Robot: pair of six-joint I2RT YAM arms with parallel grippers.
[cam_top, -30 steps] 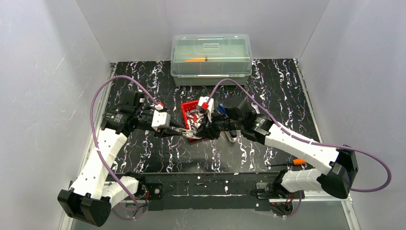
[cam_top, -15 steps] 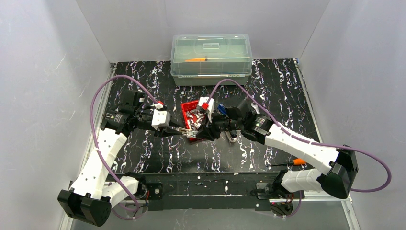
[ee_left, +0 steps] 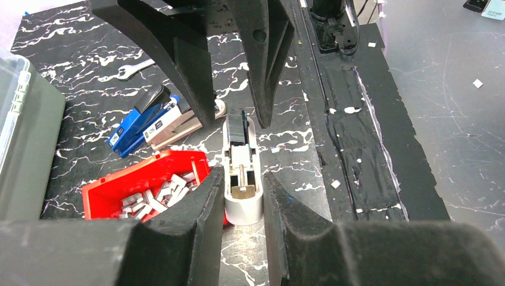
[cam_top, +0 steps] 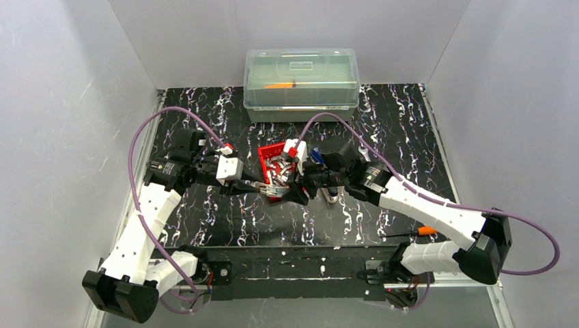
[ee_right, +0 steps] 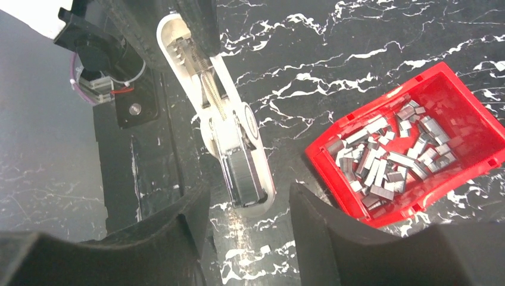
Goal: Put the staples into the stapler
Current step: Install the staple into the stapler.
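Clamping the stapler (ee_left: 243, 205) by its rounded end, the left gripper (ee_left: 243, 179) is squeezing it between both jaws. The stapler is white and lying open with its channel facing up. The right gripper (ee_right: 249, 196) is sitting with jaws apart, one on each side of the stapler's other end, not gripping it. Top view is hiding the contact, since both grippers and the stapler are merging into one dark cluster there. A grey strip in the channel near the right jaws is looking like metal, but I cannot tell if it is staples. Left wrist view is cutting off part of the red bin (ee_left: 196, 164) behind its own finger (ee_left: 178, 226). The bin is sitting just beside the stapler on the black marbled table (cam_top: 410, 123). A blue stapler (ee_left: 140, 122) is lying beyond the bin, and a wrench (ee_left: 128, 70) farther out. A clear lidded box (cam_top: 301, 78) is standing at the far edge, well apart. An orange-handled tool (cam_top: 425, 231) is lying near the right arm's base. The staples (ee_right: 393, 155) are lying loose in the red bin as short silvery-grey blocks, piled at all angles.
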